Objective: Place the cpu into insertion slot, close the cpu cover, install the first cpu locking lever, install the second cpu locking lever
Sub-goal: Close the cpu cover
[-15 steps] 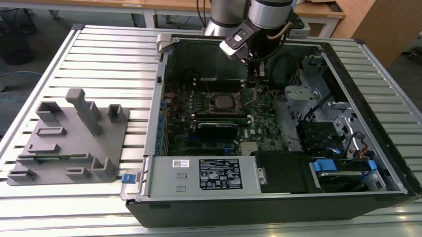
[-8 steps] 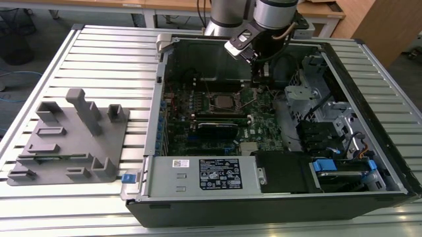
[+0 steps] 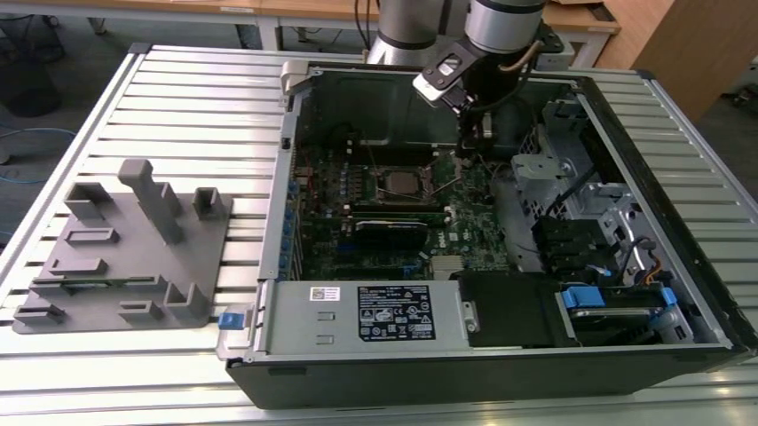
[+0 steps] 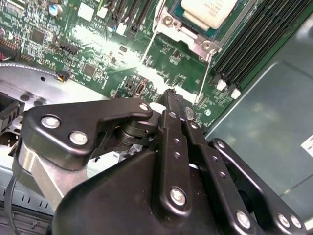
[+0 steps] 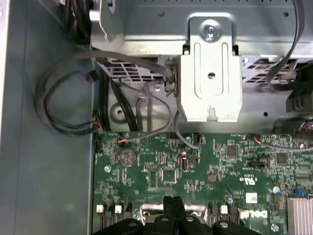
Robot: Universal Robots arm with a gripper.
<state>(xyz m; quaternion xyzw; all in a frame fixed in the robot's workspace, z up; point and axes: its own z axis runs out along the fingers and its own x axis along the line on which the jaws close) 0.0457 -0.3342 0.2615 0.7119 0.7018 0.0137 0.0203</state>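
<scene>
Silver-tan metal is showing at the socket. The small flat square cpu (image 4: 210,9) is sitting in the square black-framed insertion slot (image 3: 382,183) on the green circuit board (image 5: 215,161). The thin silvery cpu cover frame (image 4: 190,39) is lying down around it, so I judge seating done but not closing.

Two thin bright wire locking levers are running out from the frame's corners, one lever (image 4: 149,49) on the near side and the other lever (image 4: 204,81) by the memory slots. They are looking unlatched, though I cannot be sure.

The black two-fingered gripper (image 5: 173,201) is hanging low over the board, just to the exterior view's right of the socket. Its fingers are drawn tight together with nothing between them. That is giving a slim tip, which I judge better suited to pushing a wire than to grasping.

Room is tight. Long black memory slots (image 4: 254,44) are crowding one edge of the socket. A folded grey metal bracket (image 5: 210,83) and loops of black cable (image 5: 63,103) are lining the board's edge near the fingertips. The dark case wall (image 3: 474,382) is fencing everything in, so the only free approach is coming from above.
</scene>
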